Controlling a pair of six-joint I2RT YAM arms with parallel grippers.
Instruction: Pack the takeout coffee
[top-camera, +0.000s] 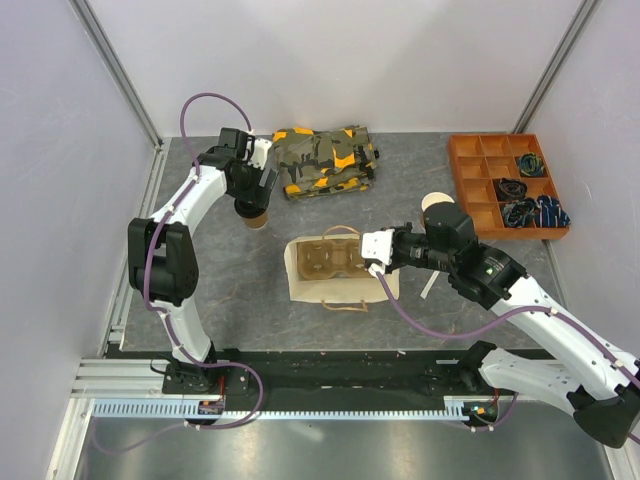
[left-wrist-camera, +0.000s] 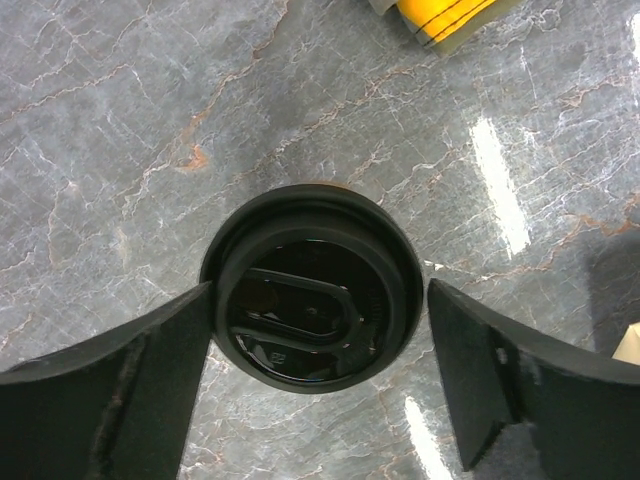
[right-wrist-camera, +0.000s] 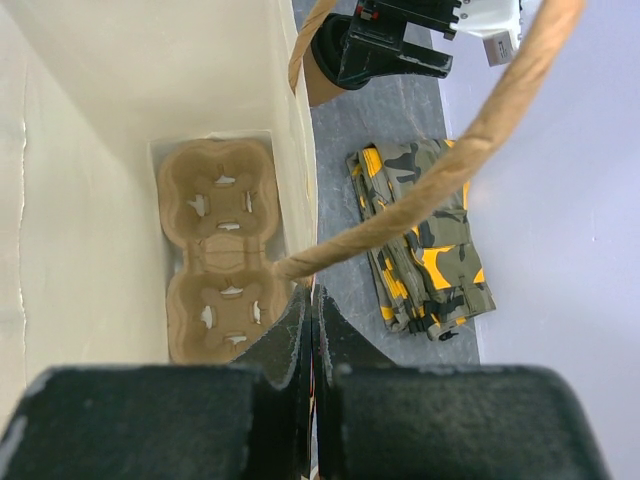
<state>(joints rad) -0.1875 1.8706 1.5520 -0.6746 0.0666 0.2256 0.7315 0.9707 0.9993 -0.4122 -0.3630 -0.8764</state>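
To the left of the paper bag (top-camera: 345, 288) and a little farther back, the takeout coffee (left-wrist-camera: 310, 290) is seen upright on the grey marbled table (top-camera: 210, 300), clear of the bag. Its round black lid is framed from above by the left gripper (top-camera: 252, 208), which is spread wide around the cup. In the left wrist view one of the fingers (left-wrist-camera: 120, 390) lies at the lid's rim, though contact cannot be judged, while a clear gap is seen between the rim and the other finger. Nothing is grasped by it.

Behind the bag, at the far edge of the table, a folded camouflage cloth (top-camera: 325, 160) with orange patches is laid flat.

The bag's mouth is turned up toward the overhead camera, and a two-hole pulp cup carrier (right-wrist-camera: 220, 250) is seen at its bottom, both holes unfilled. One twisted paper handle (right-wrist-camera: 450, 170) is arched across the right wrist view.

At the bag's back wall, the right gripper (right-wrist-camera: 310, 340) is pressed together on the wall's top edge, with paper pinched between the fingers and no gap visible.

To the right of the bag and farther back, a lidless tan cup (top-camera: 435, 203) with a pale inside is partly hidden by the right arm. Farthest right of the bag, an orange compartment tray (top-camera: 480, 150) is placed, with dark items in several right-hand compartments.
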